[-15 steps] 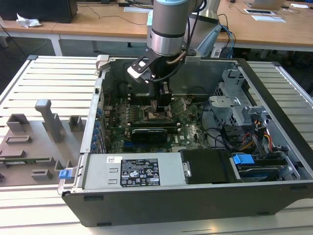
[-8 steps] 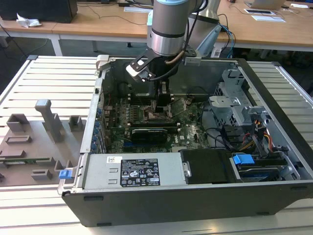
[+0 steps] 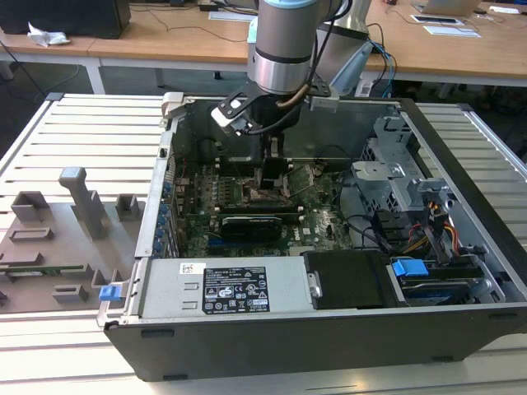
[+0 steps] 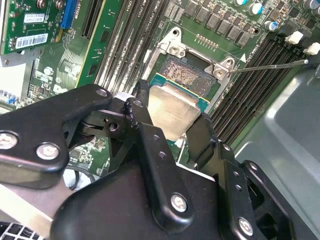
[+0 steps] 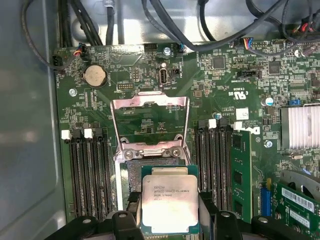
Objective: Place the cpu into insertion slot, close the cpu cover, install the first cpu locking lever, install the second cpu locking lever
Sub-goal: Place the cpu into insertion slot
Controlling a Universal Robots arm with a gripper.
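My gripper is shut on the cpu, a flat silver-topped square chip pinched at two opposite edges by the black fingers. The chip hangs just above the insertion slot, overlapping one side of its dark pin field; whether it touches, I cannot tell. The cpu cover, a thin silver frame, stands swung open beyond the slot. A thin wire locking lever sticks out free beside the socket. In the exterior view the gripper reaches down into the open computer case over the motherboard.
Black memory slots flank the socket on both sides. A card lies across the board, with a power supply at the front and a drive cage at the exterior view's right. Grey fixtures stand at its left.
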